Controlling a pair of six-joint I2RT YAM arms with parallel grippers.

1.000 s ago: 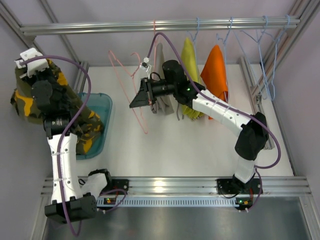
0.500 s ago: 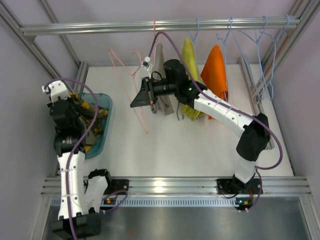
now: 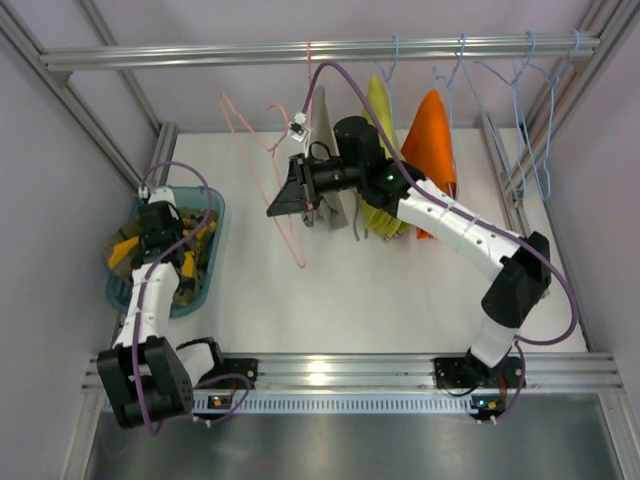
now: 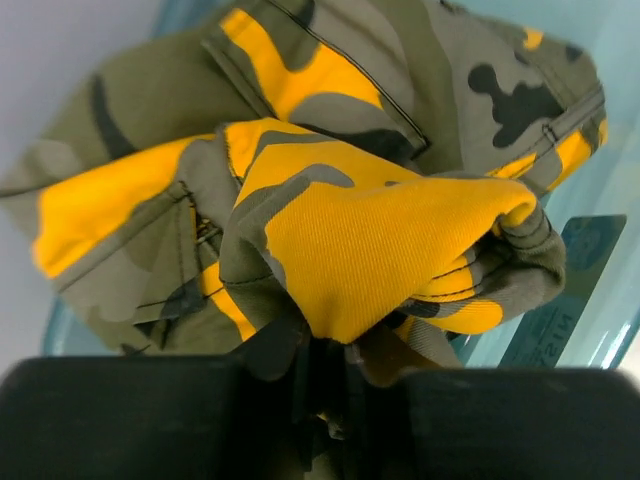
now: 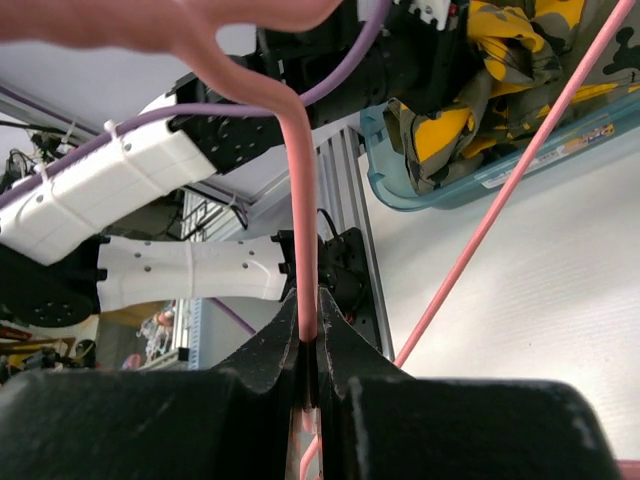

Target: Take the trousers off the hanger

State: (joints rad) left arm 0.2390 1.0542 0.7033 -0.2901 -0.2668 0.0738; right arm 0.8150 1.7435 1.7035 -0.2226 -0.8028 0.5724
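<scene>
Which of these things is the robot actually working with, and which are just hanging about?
Part of the job:
- camouflage trousers, lying in the bin
- pink hanger, clamped in the right jaws

Just there:
- grey trousers, hanging
- yellow garment
- orange garment
- blue hangers
</scene>
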